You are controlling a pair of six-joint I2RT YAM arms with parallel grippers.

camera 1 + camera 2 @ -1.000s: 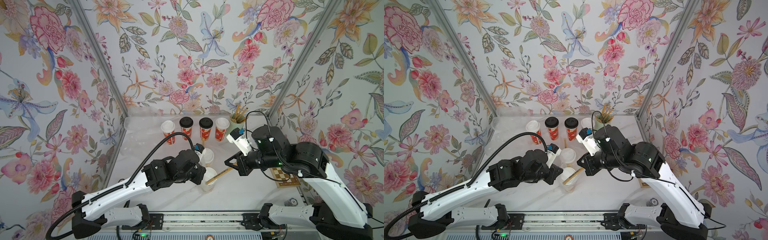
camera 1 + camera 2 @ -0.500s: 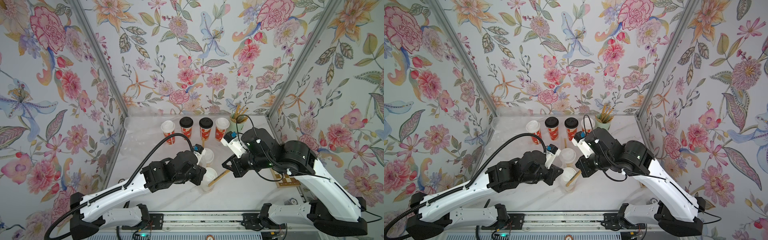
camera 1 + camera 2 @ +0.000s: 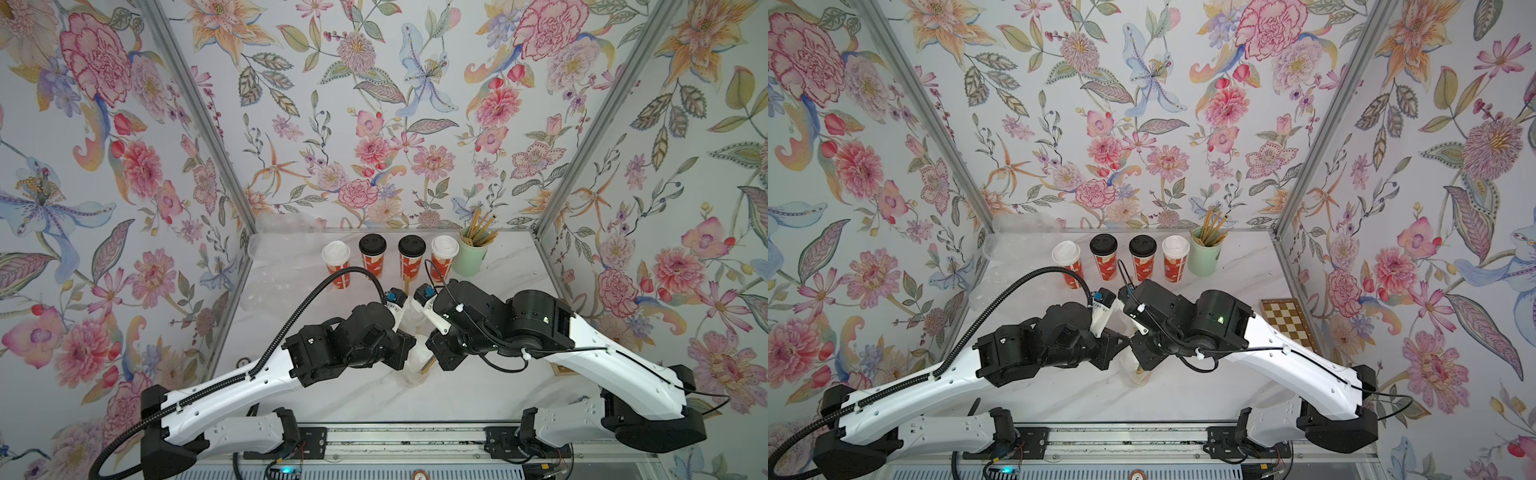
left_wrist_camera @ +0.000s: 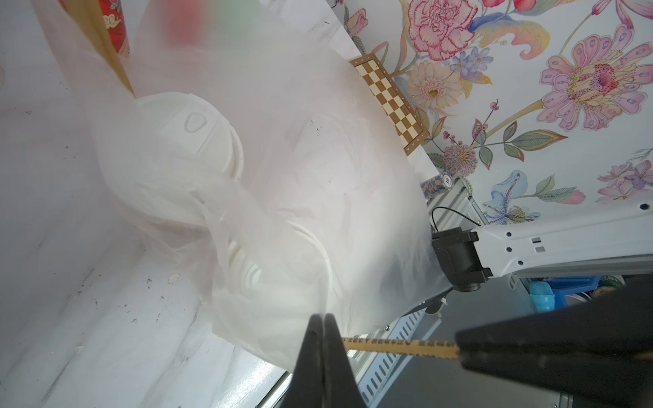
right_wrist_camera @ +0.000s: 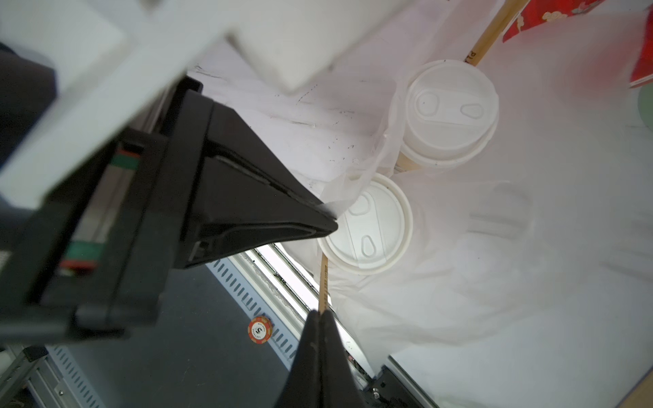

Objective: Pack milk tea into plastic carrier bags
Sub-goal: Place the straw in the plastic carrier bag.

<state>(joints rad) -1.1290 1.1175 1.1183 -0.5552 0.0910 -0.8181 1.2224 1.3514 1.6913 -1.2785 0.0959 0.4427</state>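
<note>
Two clear milk tea cups with white lids (image 5: 448, 109) (image 5: 371, 226) stand in a transparent carrier bag (image 4: 300, 212) at mid-table (image 3: 409, 374). My left gripper (image 4: 323, 318) is shut on the bag's rim on the near side, also seen in the right wrist view (image 5: 328, 219). My right gripper (image 5: 322, 314) is shut on a brown paper-wrapped straw (image 5: 322, 282), whose free end dips beside the nearer cup (image 3: 428, 365). Another straw (image 5: 491, 39) leans inside the bag. Four red-orange cups (image 3: 336, 259) (image 3: 372, 253) (image 3: 411, 255) (image 3: 444, 257) stand in a row at the back.
A mint-green cup of brown straws (image 3: 471, 253) stands at the right end of the row. Spare transparent bags (image 3: 286, 232) lie in the back left corner. A checkered board (image 3: 1291, 328) lies along the right wall. Both arms meet over the bag.
My right gripper has carried the straw leftward to the bag, and its tip has dropped beside the nearer cup. The left gripper has finished pinching the bag's rim.
</note>
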